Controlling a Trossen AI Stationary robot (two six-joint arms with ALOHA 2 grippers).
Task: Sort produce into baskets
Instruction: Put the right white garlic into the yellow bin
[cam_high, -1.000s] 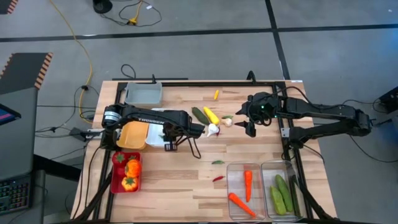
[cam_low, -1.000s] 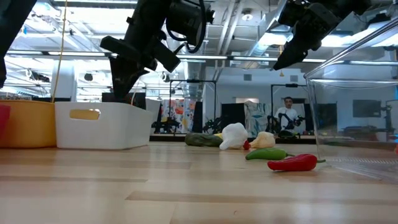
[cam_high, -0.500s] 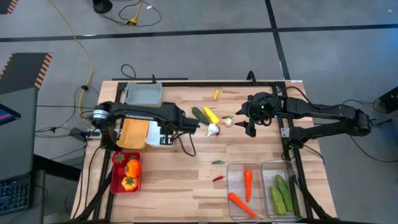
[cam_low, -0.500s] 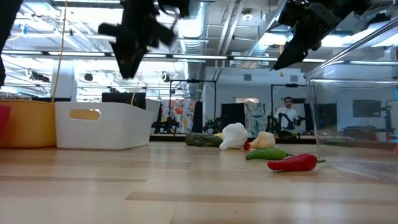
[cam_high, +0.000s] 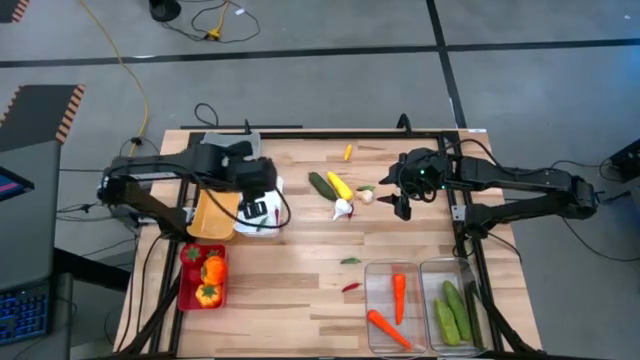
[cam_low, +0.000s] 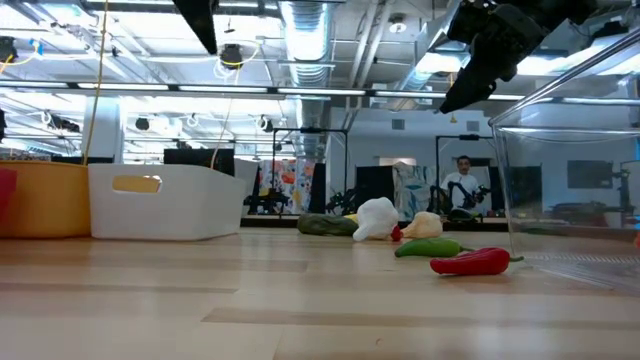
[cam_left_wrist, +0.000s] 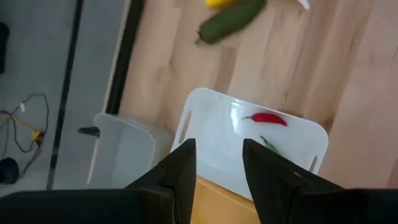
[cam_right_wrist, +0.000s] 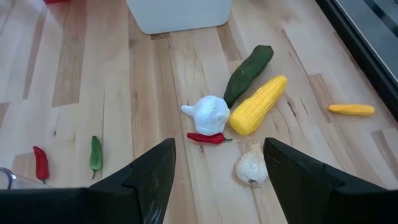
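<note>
Robotics lab; exposed ceiling ducts (cam_low: 300, 25); floor cables (cam_high: 130, 75)

White basket (cam_left_wrist: 249, 143) holds red chili (cam_left_wrist: 266, 118), green chili (cam_left_wrist: 268, 145).

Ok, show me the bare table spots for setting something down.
Free: the wood between the red bin and the clear bin, apart from two chilies. Crowded: the cluster around the corn and white garlic.
</note>
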